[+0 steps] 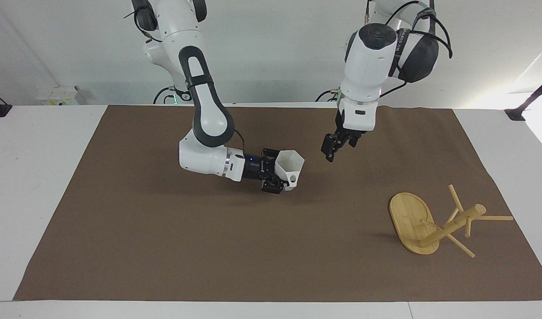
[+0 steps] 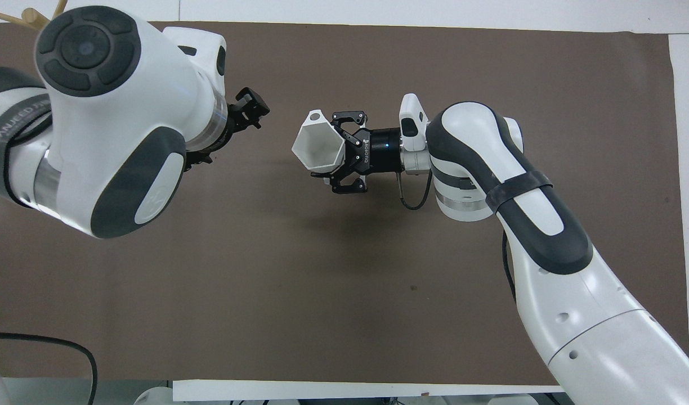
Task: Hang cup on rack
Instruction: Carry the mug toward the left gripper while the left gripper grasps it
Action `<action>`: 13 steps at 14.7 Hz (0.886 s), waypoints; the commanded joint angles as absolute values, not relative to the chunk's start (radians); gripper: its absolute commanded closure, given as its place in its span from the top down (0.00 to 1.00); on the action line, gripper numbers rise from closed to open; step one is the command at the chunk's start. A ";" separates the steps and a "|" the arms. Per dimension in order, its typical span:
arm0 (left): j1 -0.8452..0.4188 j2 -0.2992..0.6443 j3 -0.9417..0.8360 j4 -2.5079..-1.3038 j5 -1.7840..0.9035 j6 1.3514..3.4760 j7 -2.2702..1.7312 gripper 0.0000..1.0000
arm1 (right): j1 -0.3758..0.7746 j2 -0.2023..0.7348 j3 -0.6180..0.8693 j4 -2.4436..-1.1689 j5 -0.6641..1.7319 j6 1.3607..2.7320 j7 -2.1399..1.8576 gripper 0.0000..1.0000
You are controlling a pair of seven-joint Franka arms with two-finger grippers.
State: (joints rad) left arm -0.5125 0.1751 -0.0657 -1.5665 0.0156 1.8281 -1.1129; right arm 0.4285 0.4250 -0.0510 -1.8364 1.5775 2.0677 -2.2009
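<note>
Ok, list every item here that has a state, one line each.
Cup: held upright above the mat, mouth up, handle facing away from the robots.
Rack: standing at the left arm's end of the mat, pegs bare.
Right end effector: shut on the cup's side.
Left end effector: raised over the mat beside the cup, not touching it.
Mat: flat on the table.

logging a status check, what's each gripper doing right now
Right gripper: shut on the cup, over the mat.
Left gripper: in the air near the cup; open and empty.
</note>
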 commanded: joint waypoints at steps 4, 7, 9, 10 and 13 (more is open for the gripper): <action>-0.583 0.196 -0.054 -1.578 -0.034 1.890 -1.189 1.00 | 0.423 0.397 -0.055 -1.867 1.598 2.077 -2.194 0.34; -0.604 0.227 -0.054 -1.597 -0.037 1.965 -1.203 1.00 | 0.422 0.397 -0.055 -1.867 1.598 2.077 -2.195 0.34; -0.615 0.239 -0.054 -1.600 -0.037 1.974 -1.203 0.99 | 0.422 0.397 -0.055 -1.867 1.600 2.077 -2.194 0.34; -0.617 0.238 -0.055 -1.615 -0.037 1.979 -1.201 0.96 | 0.422 0.397 -0.055 -1.867 1.600 2.079 -2.194 0.34; -0.618 0.235 -0.055 -1.628 -0.106 1.983 -1.198 0.40 | 0.423 0.397 -0.055 -1.867 1.601 2.080 -2.194 0.34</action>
State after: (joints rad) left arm -0.6065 0.2511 -0.0666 -1.6036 -0.0605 1.9632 -1.1931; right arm 0.4259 0.4250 -0.0592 -1.8386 1.5782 2.0677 -2.2009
